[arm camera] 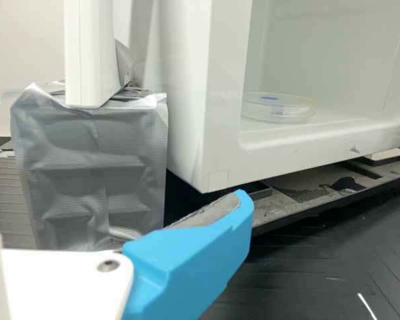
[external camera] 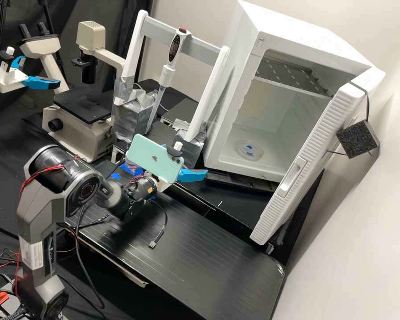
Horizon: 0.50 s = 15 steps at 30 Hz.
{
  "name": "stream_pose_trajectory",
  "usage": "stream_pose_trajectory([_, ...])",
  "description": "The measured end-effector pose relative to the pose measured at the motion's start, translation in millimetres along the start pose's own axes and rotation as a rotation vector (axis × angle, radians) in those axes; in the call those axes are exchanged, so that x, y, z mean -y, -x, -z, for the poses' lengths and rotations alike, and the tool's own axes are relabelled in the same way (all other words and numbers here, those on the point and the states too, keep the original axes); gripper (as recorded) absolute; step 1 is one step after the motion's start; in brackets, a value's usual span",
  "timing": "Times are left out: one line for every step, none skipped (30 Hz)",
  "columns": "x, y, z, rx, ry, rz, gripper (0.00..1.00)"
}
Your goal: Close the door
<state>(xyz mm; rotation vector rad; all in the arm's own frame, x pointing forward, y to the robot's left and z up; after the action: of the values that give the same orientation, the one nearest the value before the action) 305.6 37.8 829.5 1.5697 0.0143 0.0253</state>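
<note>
The gripper (external camera: 192, 175) is low in front of the white cabinet (external camera: 235, 80), near its lower left corner and well left of the door. Its two blue fingers stand apart, one partly hidden behind the phone, with nothing seen between them. The door (external camera: 313, 138) is swung wide from the right side of the cabinet, its recessed handle (external camera: 291, 177) on the ribbed edge. In the wrist view, one finger of the gripper (arm camera: 200, 257) shows its bare grey pad, just below the corner of the cabinet (arm camera: 187, 87).
A round dish (external camera: 249, 150) lies inside the cabinet. Left of it stand a white frame (external camera: 133, 44) on silver-taped blocks, a pipette (external camera: 166, 73) and a microscope (external camera: 82, 104). A mint phone (external camera: 153, 158) is mounted on the wrist. A black block (external camera: 358, 138) hangs behind the door.
</note>
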Motion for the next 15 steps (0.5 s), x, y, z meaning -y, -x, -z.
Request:
stream_pose_trajectory([0.0,0.0,0.0,0.0,0.0,0.0,1.0])
stream_pose_trajectory([0.0,0.0,0.0,0.0,0.0,0.0,1.0])
stream_pose_trajectory([0.0,0.0,0.0,0.0,0.0,0.0,1.0])
stream_pose_trajectory([0.0,0.0,0.0,0.0,0.0,0.0,1.0])
stream_pose_trajectory([0.0,0.0,0.0,0.0,0.0,0.0,1.0])
stream_pose_trajectory([0.0,0.0,0.0,0.0,0.0,0.0,1.0])
stream_pose_trajectory([0.0,0.0,0.0,0.0,0.0,0.0,1.0])
stream_pose_trajectory([-0.2,0.6,-0.4,-0.003,0.001,-0.003,1.0])
stream_pose_trajectory([-0.4,2.5,-1.2,-0.005,0.003,-0.004,1.0])
stream_pose_trajectory([-1.5,5.8,-3.2,-0.004,0.002,-0.007,1.0])
stream_pose_trajectory([-2.6,10.4,-6.1,-0.002,0.004,-0.007,1.0])
stream_pose_trajectory([-4.6,16.5,-8.5,-0.004,0.0,-0.013,1.0])
stream_pose_trajectory([-8.3,22.7,-9.3,-0.013,-0.009,-0.031,1.0])
stream_pose_trajectory([-12.0,30.3,-11.1,-0.023,-0.017,-0.048,1.0])
stream_pose_trajectory([-16.9,38.9,-12.8,-0.036,-0.027,-0.075,1.0])
